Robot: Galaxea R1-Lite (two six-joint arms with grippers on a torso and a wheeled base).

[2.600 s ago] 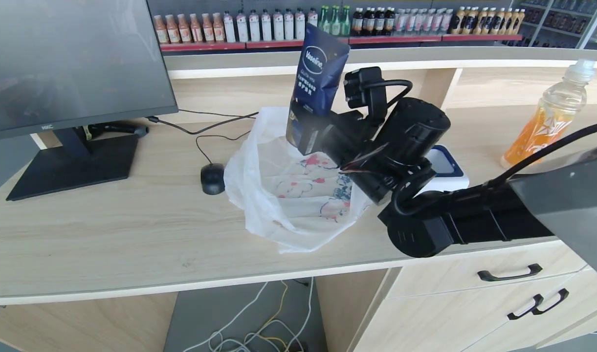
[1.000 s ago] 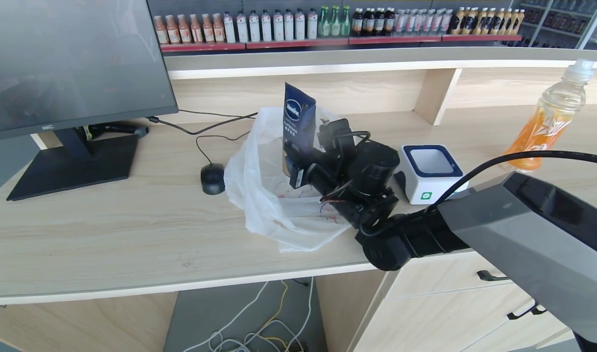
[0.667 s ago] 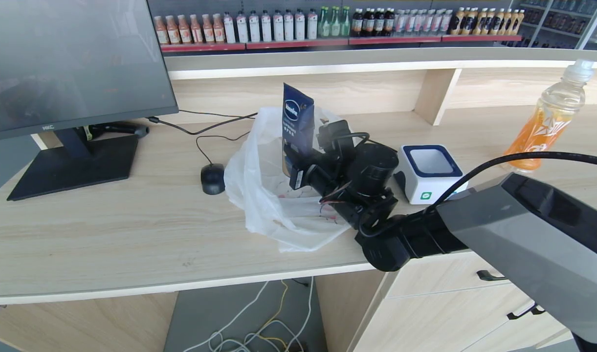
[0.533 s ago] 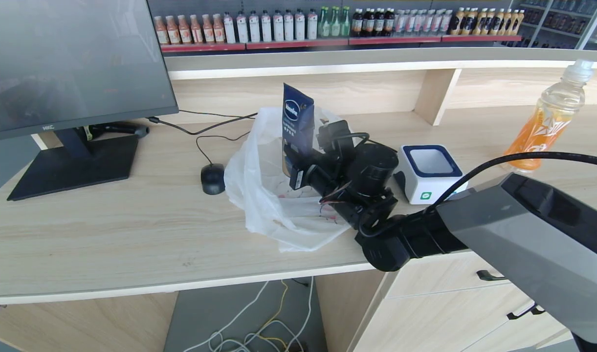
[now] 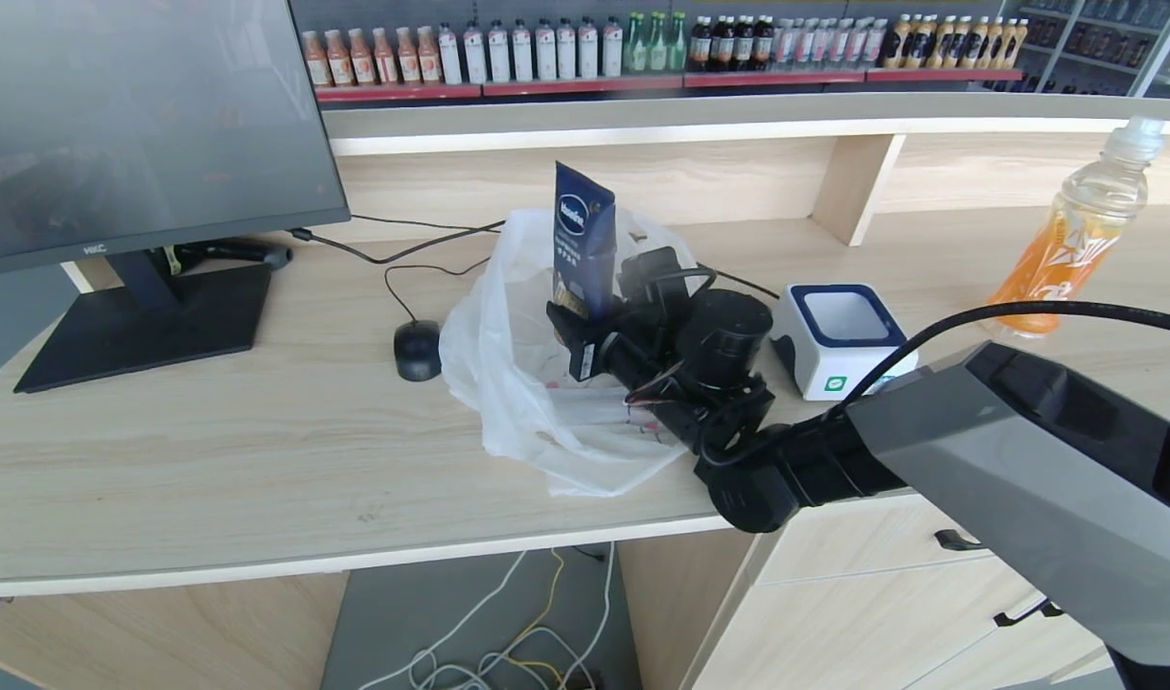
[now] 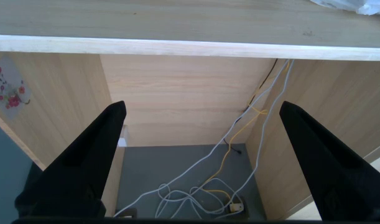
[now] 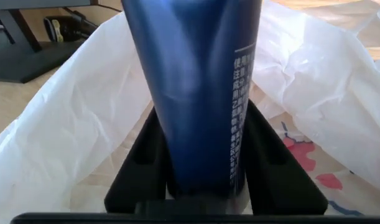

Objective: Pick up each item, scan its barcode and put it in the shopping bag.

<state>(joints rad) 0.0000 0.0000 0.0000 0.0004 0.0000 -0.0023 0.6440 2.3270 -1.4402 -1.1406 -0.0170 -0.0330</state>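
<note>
Your wooden counter [image 5: 211, 450] carries a monitor [image 5: 134, 115], scanner [image 5: 838, 335] and drink bottle [image 5: 1073, 230], with stocked shelves [image 5: 642, 43] behind. In the white bag [image 5: 508, 383] the blue tube [image 5: 583, 249] stands upright, being released by your right gripper [image 5: 585, 331]. Your left gripper [image 6: 202, 106] is spread wide in front of the counter edge.

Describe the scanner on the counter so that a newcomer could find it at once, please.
Start at the long wooden counter and find the white plastic bag near its middle. Just right of it sits the scanner, a small white box with a dark blue rim around its top, unlike the tall orange bottle farther right.
</note>
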